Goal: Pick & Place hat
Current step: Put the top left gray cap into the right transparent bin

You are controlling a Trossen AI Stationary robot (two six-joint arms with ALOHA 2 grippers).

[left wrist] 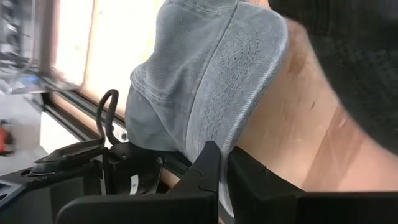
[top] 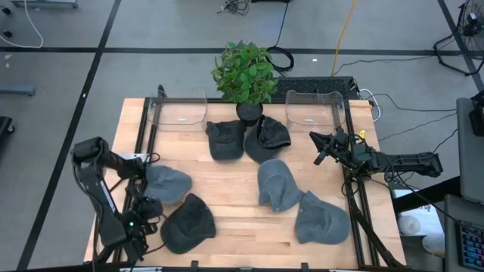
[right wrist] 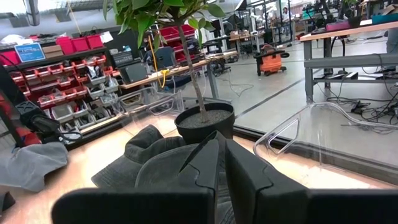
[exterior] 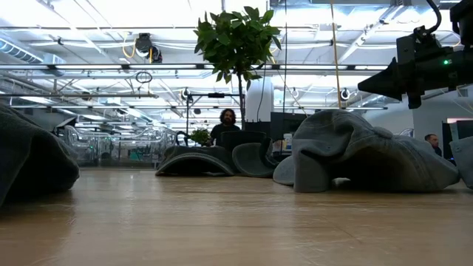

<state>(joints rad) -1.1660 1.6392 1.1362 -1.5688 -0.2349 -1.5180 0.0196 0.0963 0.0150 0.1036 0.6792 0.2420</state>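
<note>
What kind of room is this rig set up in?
Most likely an industrial lab or workshop: exposed ceiling trusses and strip lights, shelves of red parts bins, other workbenches on a concrete floor, and a person seated beyond the table.

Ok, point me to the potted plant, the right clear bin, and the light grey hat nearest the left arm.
potted plant (top: 244,72): high view, on its leaves.
right clear bin (top: 311,118): high view, on its floor.
light grey hat (top: 168,182): high view, on its crown.
</note>
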